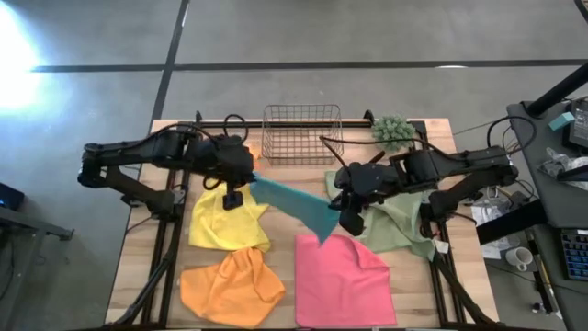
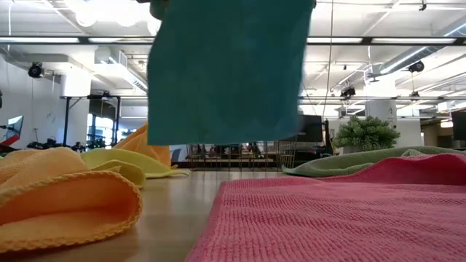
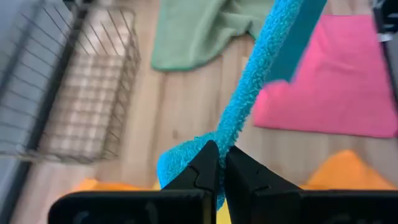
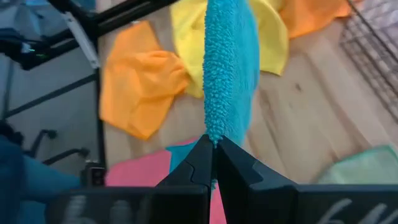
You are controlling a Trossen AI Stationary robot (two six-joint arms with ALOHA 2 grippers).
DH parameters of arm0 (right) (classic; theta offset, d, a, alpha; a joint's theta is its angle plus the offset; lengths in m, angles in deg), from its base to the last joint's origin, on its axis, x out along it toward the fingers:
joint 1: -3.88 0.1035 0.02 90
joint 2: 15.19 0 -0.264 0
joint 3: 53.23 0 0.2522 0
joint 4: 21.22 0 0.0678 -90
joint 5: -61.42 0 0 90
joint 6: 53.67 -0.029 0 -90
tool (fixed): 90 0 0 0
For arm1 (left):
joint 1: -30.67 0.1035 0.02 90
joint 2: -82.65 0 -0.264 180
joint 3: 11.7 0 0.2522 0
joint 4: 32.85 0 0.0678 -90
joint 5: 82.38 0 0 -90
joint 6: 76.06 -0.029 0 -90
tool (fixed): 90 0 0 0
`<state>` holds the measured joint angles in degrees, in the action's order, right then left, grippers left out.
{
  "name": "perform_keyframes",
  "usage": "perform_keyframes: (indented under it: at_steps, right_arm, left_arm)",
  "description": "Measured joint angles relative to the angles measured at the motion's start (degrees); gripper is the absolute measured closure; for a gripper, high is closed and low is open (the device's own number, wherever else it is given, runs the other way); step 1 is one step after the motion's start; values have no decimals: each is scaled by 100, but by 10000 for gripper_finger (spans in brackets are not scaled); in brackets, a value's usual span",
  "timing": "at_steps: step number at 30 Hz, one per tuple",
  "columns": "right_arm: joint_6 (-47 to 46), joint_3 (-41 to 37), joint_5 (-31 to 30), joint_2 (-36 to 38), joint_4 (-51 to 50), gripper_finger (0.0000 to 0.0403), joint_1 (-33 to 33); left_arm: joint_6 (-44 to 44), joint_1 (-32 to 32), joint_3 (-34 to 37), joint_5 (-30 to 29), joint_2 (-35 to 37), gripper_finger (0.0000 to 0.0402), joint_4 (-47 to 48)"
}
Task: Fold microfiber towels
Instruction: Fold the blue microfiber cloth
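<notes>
High view: the teal towel [image 1: 292,204] hangs stretched in the air between both arms, above the table's [image 1: 175,248] middle. The left gripper [image 1: 235,181] is pinched on one corner and the right gripper [image 1: 347,216] on the opposite end. The towel's long axis runs straight from one gripper to the other, taut. Yellow, orange, pink and green towels lie below.

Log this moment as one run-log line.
left pincer: shut on teal towel | right pincer: shut on teal towel | towel: lifted, stretched between both | pink towel: flat on table
</notes>
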<state>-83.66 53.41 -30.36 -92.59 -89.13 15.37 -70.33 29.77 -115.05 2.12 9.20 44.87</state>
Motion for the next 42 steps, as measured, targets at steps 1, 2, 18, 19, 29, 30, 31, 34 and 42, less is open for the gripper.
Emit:
perform_keyframes:
  at_steps: [1, 2, 18, 19, 29, 30, 31, 34, 42]
  right_arm:
    - [-2, 37, 65, -8, -26, 394, 0]
    - [-2, 69, 83, -10, -52, 394, 18]
    - [-491, 245, 499, -111, -518, 394, 709]
    - [-496, 245, 505, -111, -523, 394, 727]
    - [-47, 228, 259, -192, -1183, 394, 545]
    - [26, 217, 139, -229, -1347, 394, 489]
    - [108, 204, 17, -275, -1487, 394, 436]
    - [373, 142, -281, -392, -1681, 394, 252]
    - [1167, -306, -612, -597, -1624, 394, -275]
  left_arm:
    - [124, -30, -56, 120, -36, 401, 85]
    - [229, -67, -80, 262, -67, 401, 139]
    - [2384, -944, -78, 1467, -312, 401, 149]
    - [2507, -968, -78, 1564, -326, 401, 99]
    - [2360, -760, -60, 1522, -615, 401, -183]
    - [2226, -715, -38, 1490, -681, 401, -174]
    - [2085, -674, -11, 1445, -775, 401, -162]
    - [1579, -493, -2, 1131, -1094, 401, -19]
    - [606, 135, 16, 374, -1700, 401, 224]
